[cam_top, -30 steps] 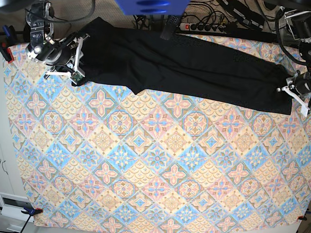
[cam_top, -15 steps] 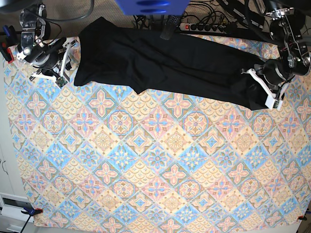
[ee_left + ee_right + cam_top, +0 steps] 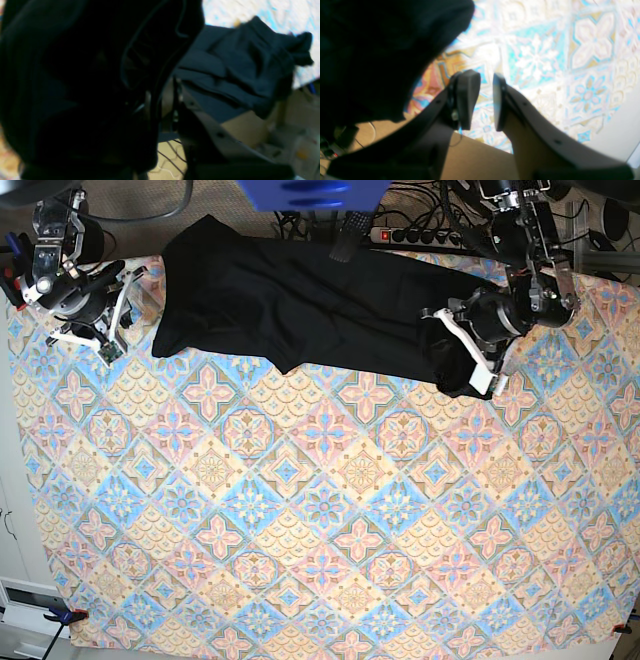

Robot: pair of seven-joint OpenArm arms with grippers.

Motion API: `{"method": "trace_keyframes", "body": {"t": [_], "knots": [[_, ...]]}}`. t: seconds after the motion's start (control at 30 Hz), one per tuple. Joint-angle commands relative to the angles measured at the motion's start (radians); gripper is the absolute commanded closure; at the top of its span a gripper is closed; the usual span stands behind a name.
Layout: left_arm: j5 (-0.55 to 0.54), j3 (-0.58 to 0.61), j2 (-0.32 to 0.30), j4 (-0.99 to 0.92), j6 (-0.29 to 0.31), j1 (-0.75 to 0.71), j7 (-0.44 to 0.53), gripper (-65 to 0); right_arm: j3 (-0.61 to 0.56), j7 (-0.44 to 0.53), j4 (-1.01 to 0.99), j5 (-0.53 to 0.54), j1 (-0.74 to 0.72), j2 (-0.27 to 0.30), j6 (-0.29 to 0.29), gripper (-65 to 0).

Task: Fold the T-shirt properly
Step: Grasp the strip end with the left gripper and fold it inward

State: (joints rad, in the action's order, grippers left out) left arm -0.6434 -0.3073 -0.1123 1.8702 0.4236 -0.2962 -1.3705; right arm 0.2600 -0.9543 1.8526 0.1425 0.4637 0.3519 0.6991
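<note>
Tablecloth (image 3: 320, 510): patterned with diamonds, it filled the near and middle part of the base view, bare of other things.
T-shirt (image 3: 310, 305): a long black band lay across the upper part of the base view, from upper left to the right of centre; its right end was bunched up at the left gripper.
Left gripper (image 3: 470, 365): at upper right of the base view, it was clamped on the T-shirt's right end; in its wrist view dark cloth covered the fingers, so the tips were hard to make out.
Right gripper (image 3: 486, 100): at upper left of the base view, just beside the shirt's left end and apart from it; its fingers (image 3: 467, 100) stood a narrow gap apart with nothing between them.
Far edge: cables and a power strip (image 3: 420, 235) lay behind the cloth, partly cut off.
</note>
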Motion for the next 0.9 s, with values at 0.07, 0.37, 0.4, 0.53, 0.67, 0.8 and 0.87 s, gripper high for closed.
{"method": "trace_keyframes", "body": {"t": [0.07,0.37,0.4,0.53,0.67,0.8,0.87], "knots": [[-0.017,0.017,0.000,-0.045,0.002,0.009,0.012,0.0,0.009,0.011,0.019,0.010,-0.003,0.014,-0.001,-13.1],[-0.075,0.081,-0.040,-0.079,0.002,0.027,0.004,-31.3,0.038,0.011,0.025,0.010,-0.003,0.014,-0.001,-13.1],[-0.112,0.078,-0.050,-0.050,0.002,0.016,0.004,-37.9,0.040,0.011,0.026,0.010,-0.003,0.014,-0.001,-13.1],[-0.306,0.072,-0.103,0.062,0.004,0.001,0.009,-56.2,0.040,0.011,0.026,0.010,-0.003,0.014,-0.001,-13.1],[-0.482,0.047,-0.191,0.096,0.004,0.001,0.006,-62.3,0.040,0.011,0.028,0.010,-0.003,0.014,-0.001,-13.1],[-0.510,-0.069,-0.249,0.076,0.004,-0.018,0.006,-62.2,0.040,0.011,0.028,0.010,-0.003,0.014,-0.001,-13.1],[-0.508,-0.119,-0.277,0.055,0.004,-0.022,0.007,-62.2,0.040,0.011,0.028,0.010,-0.003,0.014,-0.001,-13.1]]}}
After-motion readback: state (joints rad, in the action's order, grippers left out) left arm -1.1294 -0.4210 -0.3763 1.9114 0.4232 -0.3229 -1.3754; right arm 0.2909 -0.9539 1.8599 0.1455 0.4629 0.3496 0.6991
